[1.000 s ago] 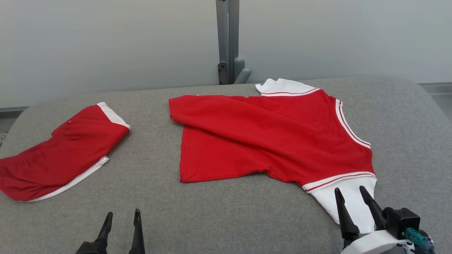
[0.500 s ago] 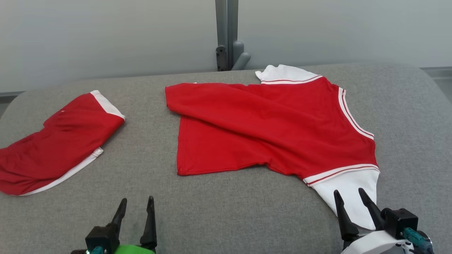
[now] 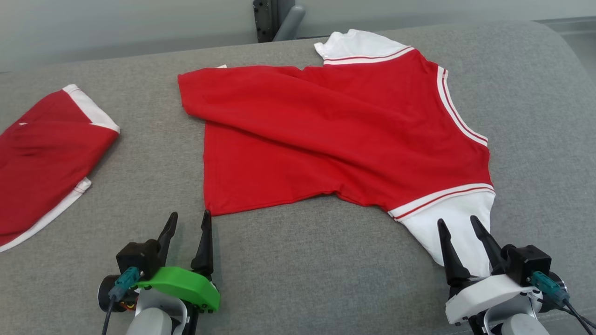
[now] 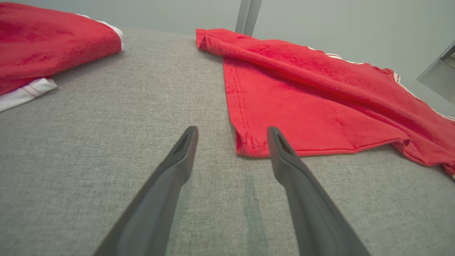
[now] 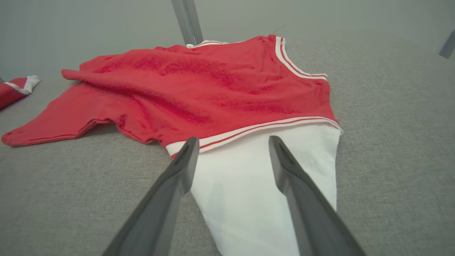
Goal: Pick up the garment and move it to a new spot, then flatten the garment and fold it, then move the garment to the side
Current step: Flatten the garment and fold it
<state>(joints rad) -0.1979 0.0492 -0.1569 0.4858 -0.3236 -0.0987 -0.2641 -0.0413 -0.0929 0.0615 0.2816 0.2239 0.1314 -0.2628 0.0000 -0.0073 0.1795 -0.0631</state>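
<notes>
The garment [image 3: 326, 130] is a red T-shirt with white sleeves, lying spread but creased on the grey padded table [image 3: 302, 265]. Its upper left part is folded over. My left gripper [image 3: 190, 216] stands open just in front of the shirt's near left hem corner; in the left wrist view that corner of the garment [image 4: 302, 106] lies right at my left gripper [image 4: 231, 131]. My right gripper [image 3: 457, 221] is open over the near white sleeve [image 3: 447, 223]. In the right wrist view my right gripper [image 5: 233, 140] straddles that sleeve of the garment [image 5: 199, 81]. Neither gripper holds anything.
A second red garment with white trim [image 3: 37, 158] lies folded at the table's left side, also seen in the left wrist view [image 4: 46, 42]. A grey post [image 3: 274, 18] stands behind the table's far edge. Bare grey cloth lies between the two garments and along the near edge.
The head camera has tilted down, shifting the whole picture. My left gripper has come forward to the shirt's near left corner. The right gripper stays at the white sleeve.
</notes>
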